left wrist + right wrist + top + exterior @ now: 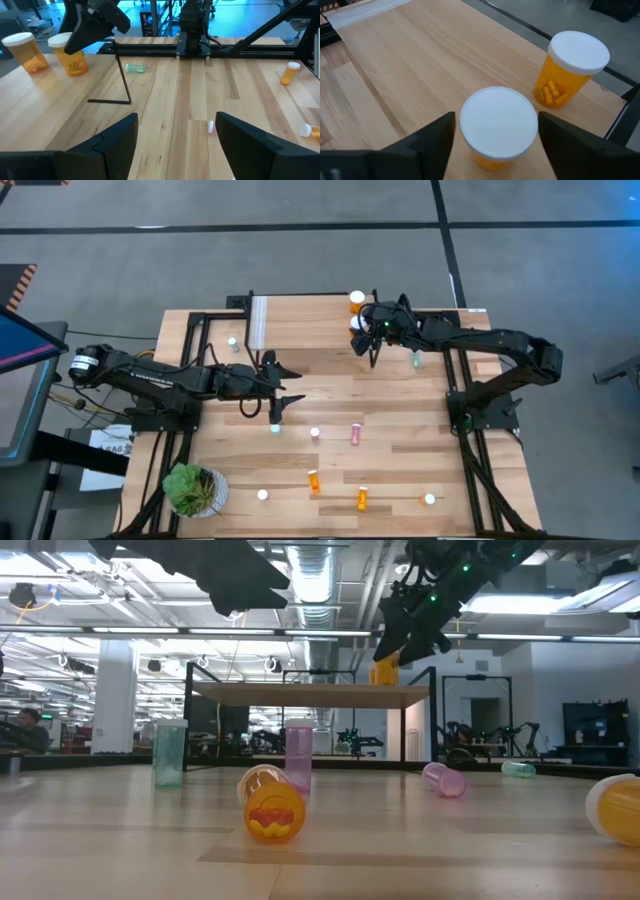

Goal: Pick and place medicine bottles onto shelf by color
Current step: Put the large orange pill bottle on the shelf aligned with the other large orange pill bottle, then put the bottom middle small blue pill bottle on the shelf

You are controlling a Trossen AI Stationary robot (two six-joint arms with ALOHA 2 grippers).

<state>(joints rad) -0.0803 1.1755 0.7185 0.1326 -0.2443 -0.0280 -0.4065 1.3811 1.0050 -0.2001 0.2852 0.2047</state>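
We are over the shelf (310, 310) with the right hand (495, 145), and its two dark fingers sit spread on either side of a wide orange bottle (497, 129). We cannot tell whether the pads touch its sides or stand just off them. The bottle is upright on the light wood plank, with a broad white cap and clear amber walls. Just beside it stands a second wide orange bottle (567, 70), also upright and white-capped, with small orange pills heaped at its bottom. It sits near the plank's far corner. From above, we see both white caps near the shelf's right end, one (357, 299) at the back edge and one (358, 340) under the right hand (372, 332). The shelf's white strip (259, 321) lies at the opposite end.

The left hand (283, 385) hovers over the counter (420, 460) beside the shelf, fingers well apart and holding nothing.

Out on the counter we count the small bottles: a pink one (355, 435) lying on its side, two orange ones (313, 480) (362, 499) also lying down, and a pale green one (416, 360) lying near the right arm's base. At counter height a pale green bottle (170, 754) and a pink one (298, 758) stand upright, and an orange one (271, 804) lies toward us.
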